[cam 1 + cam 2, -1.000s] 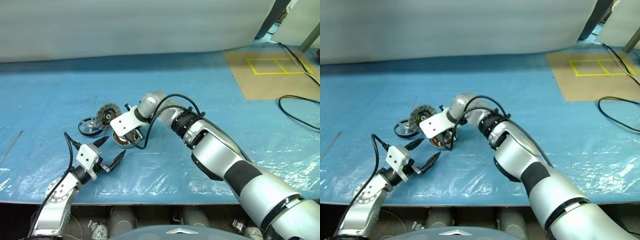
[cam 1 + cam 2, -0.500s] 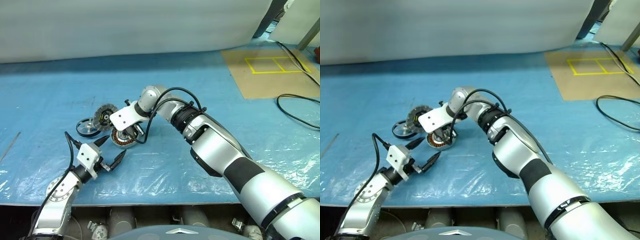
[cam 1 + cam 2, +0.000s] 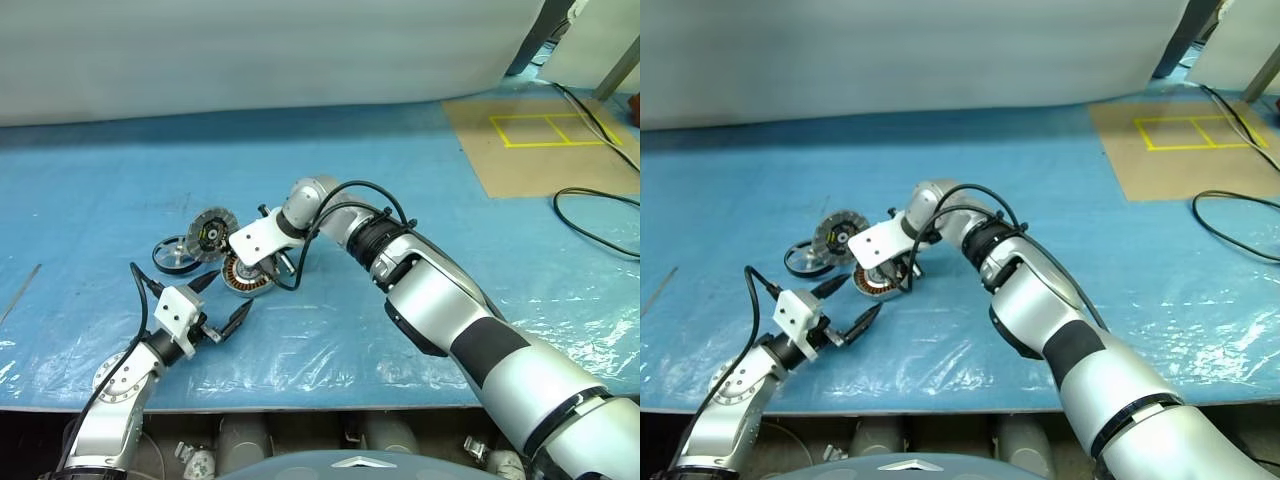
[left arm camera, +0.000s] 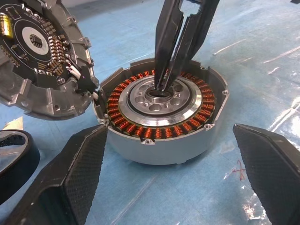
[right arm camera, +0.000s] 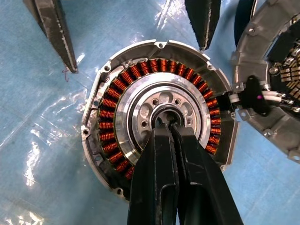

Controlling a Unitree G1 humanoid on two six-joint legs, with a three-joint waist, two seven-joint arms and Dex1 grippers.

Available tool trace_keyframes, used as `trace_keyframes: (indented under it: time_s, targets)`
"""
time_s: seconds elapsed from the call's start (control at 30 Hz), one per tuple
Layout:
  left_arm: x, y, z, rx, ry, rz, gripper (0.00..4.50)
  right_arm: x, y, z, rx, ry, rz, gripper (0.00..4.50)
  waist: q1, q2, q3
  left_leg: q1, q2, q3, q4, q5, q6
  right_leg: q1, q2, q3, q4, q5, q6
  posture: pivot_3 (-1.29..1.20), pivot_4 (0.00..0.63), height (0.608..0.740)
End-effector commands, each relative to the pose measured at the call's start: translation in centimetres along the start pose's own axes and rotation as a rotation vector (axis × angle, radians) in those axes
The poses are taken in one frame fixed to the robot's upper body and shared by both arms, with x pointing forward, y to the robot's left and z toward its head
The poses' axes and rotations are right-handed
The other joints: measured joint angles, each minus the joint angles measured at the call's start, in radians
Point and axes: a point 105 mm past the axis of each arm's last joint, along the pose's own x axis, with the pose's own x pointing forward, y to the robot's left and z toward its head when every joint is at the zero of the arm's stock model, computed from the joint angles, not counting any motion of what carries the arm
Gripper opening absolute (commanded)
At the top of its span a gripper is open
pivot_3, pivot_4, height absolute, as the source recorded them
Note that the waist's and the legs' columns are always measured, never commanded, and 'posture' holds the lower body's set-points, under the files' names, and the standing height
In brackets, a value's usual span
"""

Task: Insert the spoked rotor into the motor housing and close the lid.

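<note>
Seemingly light, thin-spoked spoked rotor (image 3: 176, 254): lift by its stiff rim. Right gripper (image 5: 165, 126), fingers together, pokes the heavy motor housing's (image 4: 161, 123) hub; left gripper (image 3: 221, 303) wide apart.

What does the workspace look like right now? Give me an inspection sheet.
Surface: blue plastic sheet, wrinkled.
Motor housing: upright, copper windings exposed, lid off.
Spoked rotor: lying on the sheet left of the housing.
Ribbed disc: tilted beside the housing, joined by wires.
Clutter: thin rod at far left.
Right pincer: shut, tips in the housing's centre hole.
Left pincer: open, near the housing.
Cables: black cable at right.
Surroundings: brown board with yellow tape.
</note>
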Motion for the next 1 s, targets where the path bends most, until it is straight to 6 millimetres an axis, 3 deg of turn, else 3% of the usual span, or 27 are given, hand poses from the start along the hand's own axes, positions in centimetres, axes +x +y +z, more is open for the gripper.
trace_keyframes:
  time_s: [0.03,0.33,0.47,1.0]
  targets:
    - [-0.1,0.0,0.8,0.028,-0.022,-0.006,4.5,0.5,0.2,0.5,-0.02,-0.004,0.005,0.05,0.0,0.0,0.0,0.0,0.0,0.0,0.0,0.0,0.0,0.0,0.0,0.0,0.0,0.0,0.0,0.0,0.15,0.74]
    - [0.0,0.0,0.8,0.026,-0.021,-0.01,4.5,2.6,1.8,0.0,-0.109,0.086,0.085,0.05,-0.002,0.0,0.0,0.002,0.0,0.0,0.0,0.0,-0.001,0.001,0.0,0.0,0.001,0.0,0.0,0.0,0.15,0.74]
    - [0.0,0.1,0.8,0.028,-0.024,-0.004,4.5,3.2,1.7,0.8,-0.131,0.06,0.063,0.05,-0.004,0.001,-0.001,0.005,0.0,0.0,0.0,-0.001,-0.001,0.006,0.0,0.001,0.001,0.0,0.0,0.0,0.15,0.74]
    - [0.2,0.2,0.8,0.028,-0.027,-0.001,4.5,0.0,-1.3,0.3,-0.074,0.04,-0.101,0.05,-0.002,0.001,0.0,0.009,0.001,0.0,0.0,-0.001,-0.001,0.009,0.001,0.001,0.001,0.0,0.0,0.0,0.15,0.74]
